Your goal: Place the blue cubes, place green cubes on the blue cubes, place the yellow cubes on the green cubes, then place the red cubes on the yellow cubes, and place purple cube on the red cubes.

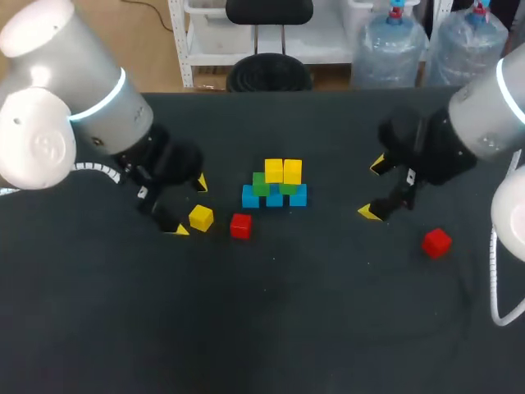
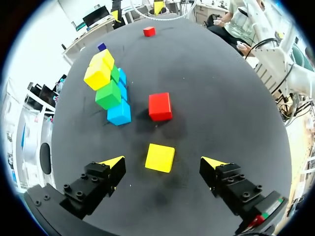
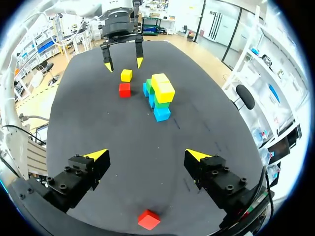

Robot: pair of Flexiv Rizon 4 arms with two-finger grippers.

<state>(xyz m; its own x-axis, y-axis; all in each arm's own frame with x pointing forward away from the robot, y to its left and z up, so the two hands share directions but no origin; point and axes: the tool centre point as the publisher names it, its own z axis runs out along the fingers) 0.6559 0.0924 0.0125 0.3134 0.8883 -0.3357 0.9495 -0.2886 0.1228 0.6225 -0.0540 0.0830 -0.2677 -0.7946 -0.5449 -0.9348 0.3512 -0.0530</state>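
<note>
Left gripper [image 2: 163, 161] is above one plain yellow cube [image 2: 160, 158].

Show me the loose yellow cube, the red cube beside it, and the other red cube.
loose yellow cube [image 2: 160, 157], left wrist view, middle of its top face.
red cube beside it [image 2: 160, 105], left wrist view, middle of its top face.
other red cube [image 1: 436, 243], head view, its middle.

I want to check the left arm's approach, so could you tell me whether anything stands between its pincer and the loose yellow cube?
Nothing visible does. The small yellow cube lies on the black table below the open fingers of the left pincer, touching neither; the nearest red cube sits beyond it, clear of both tips.
</note>
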